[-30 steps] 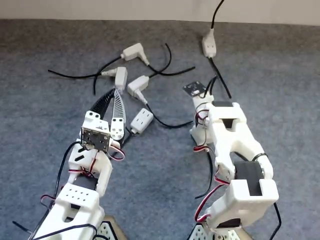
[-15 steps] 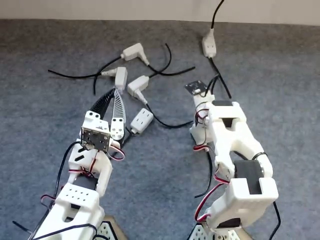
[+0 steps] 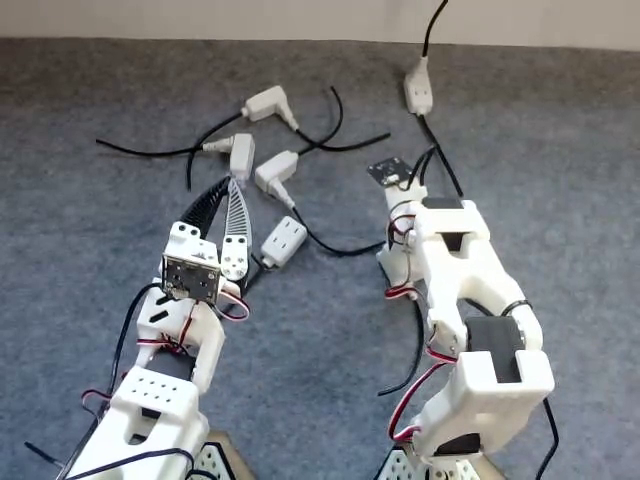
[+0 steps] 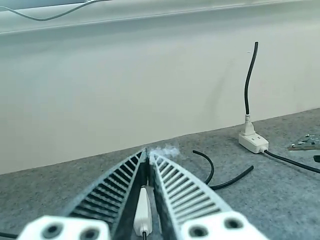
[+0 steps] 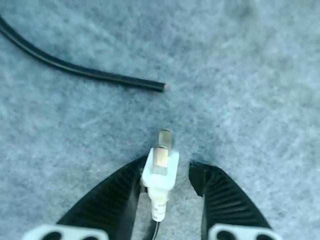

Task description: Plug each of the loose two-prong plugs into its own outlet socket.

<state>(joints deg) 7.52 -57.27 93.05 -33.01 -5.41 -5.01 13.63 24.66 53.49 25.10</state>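
Note:
My left gripper (image 3: 234, 180) lies low over the carpet, its ribbed fingers (image 4: 175, 187) shut and empty. A white connector lies just past the fingertips in the high view. My right gripper (image 5: 170, 166) points down at the carpet and stands open around a white two-prong plug (image 5: 160, 169). That plug leans on one finger, with a gap to the other. A white outlet socket (image 3: 283, 240) lies between the two arms. A second socket (image 3: 419, 88) sits at the back.
Two more white connectors (image 3: 267, 102) (image 3: 276, 170) lie among tangled black cords (image 3: 330, 140) ahead of the left arm. A loose cord end (image 5: 155, 86) lies on the grey carpet near the right gripper. A pale wall (image 4: 150, 75) borders the far edge.
The right arm has edged slightly toward the back of the table. The left arm has not moved.

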